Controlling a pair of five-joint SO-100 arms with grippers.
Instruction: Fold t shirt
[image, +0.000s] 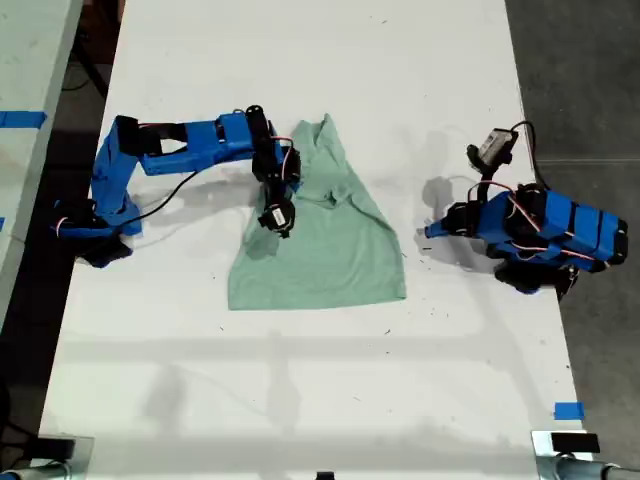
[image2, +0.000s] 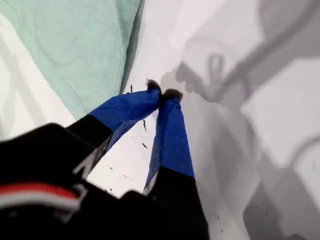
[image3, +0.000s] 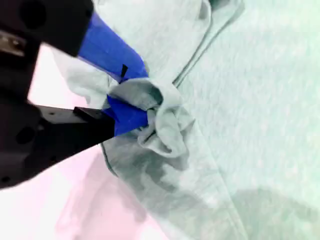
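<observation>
Pinched between the blue fingers (image3: 125, 107) of my second gripper (image3: 131, 97) is a bunched fold of the t shirt (image: 325, 245), at the garment's edge toward the exterior view's left. Fingers (image2: 170, 130) of my first gripper (image2: 162, 92) are closed tip to tip on nothing, just beside the shirt's hem over the white table (image: 300, 400). That arm sits folded at the exterior view's right, apart from the cloth.

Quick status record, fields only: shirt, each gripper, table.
shirt: t shirt partly folded, mid-table in the exterior view
second gripper: my second gripper shut on a bunched shirt edge, on the shirt's side toward the exterior view's left
first gripper: my first gripper shut, empty, over bare table off the shirt
table: table white
</observation>
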